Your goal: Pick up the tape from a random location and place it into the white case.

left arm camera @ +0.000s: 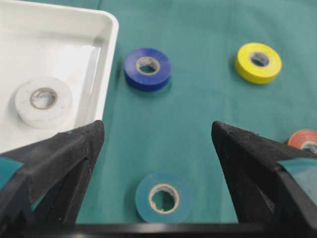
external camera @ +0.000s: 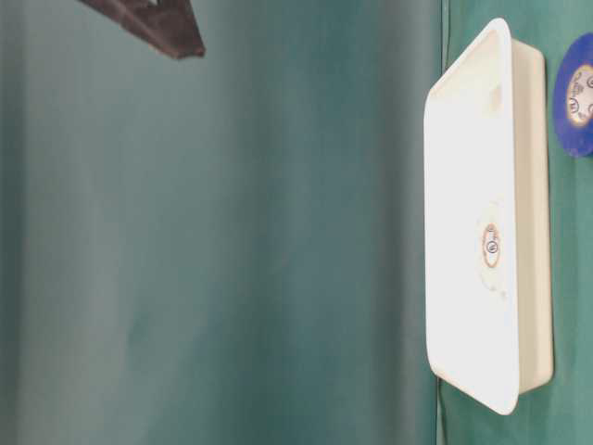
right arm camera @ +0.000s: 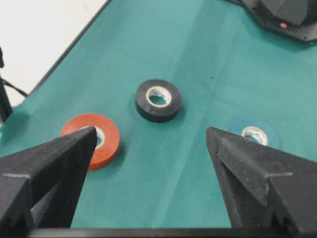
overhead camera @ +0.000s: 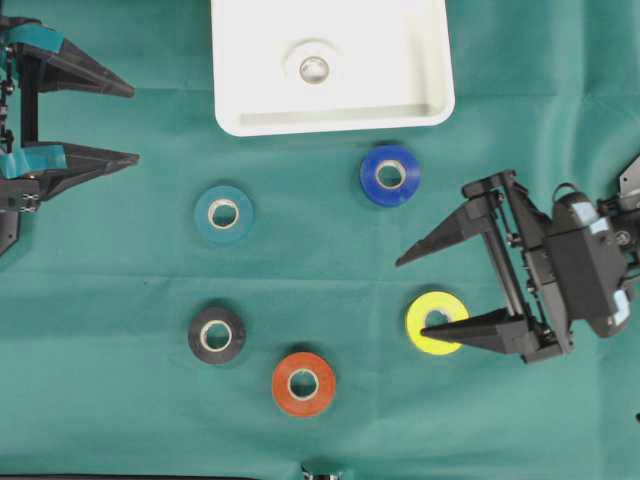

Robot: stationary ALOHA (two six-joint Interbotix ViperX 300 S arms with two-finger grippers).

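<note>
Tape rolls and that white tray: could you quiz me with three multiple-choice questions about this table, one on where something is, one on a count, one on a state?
1. Where is the white tape roll?
A. Inside the white case
B. On the cloth beside the red roll
C. Held in a gripper

2. How many tape rolls lie on the green cloth outside the case?
A. Three
B. Five
C. Seven

3. What state is the right gripper in?
A. Shut on the yellow roll
B. Open, holding nothing
C. Shut and empty

Answers: 1 A, the overhead view shows it on the case floor. 2 B, blue, teal, black, red and yellow rolls. 3 B, its fingers stand wide apart, one tip over the yellow roll.
</note>
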